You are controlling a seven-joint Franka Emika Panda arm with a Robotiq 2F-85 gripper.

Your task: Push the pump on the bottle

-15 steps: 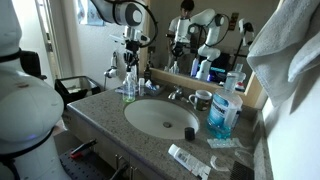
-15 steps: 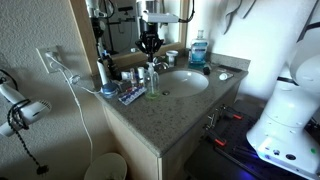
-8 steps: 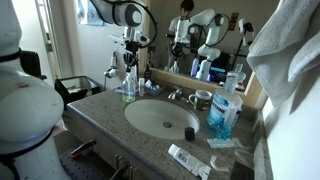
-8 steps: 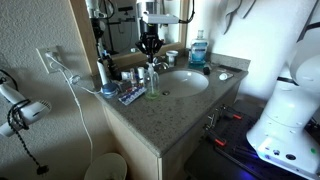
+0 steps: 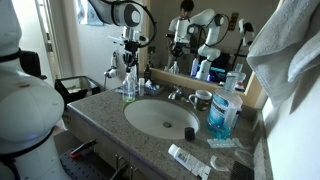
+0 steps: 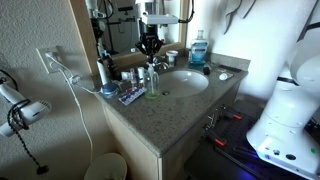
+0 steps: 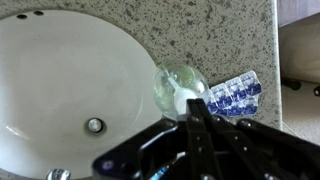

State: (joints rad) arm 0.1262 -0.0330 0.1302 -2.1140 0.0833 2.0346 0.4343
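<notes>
Granite surface (image 5: 100,118) runs along under a wall mirror and carries a wide oval sink (image 5: 140,120), whose white bowl fills the left half of the wrist view. A tall bottle of blue liquid (image 5: 220,115) stands on the rim at one end of the sink, well apart from the robot arm at the other end. The arm points straight down, and its dark fingers (image 7: 203,128) are pressed together into a single tip. Directly beneath them, on the surface just beside the sink's edge, stands the small clear bottle (image 6: 152,78), seen from above in the wrist view as a glassy round shape (image 7: 172,84). The fingertip lies over its pale pump (image 7: 186,99); whether they touch cannot be told. A blue blister pack (image 7: 232,93) lies just beside the bottle.
</notes>
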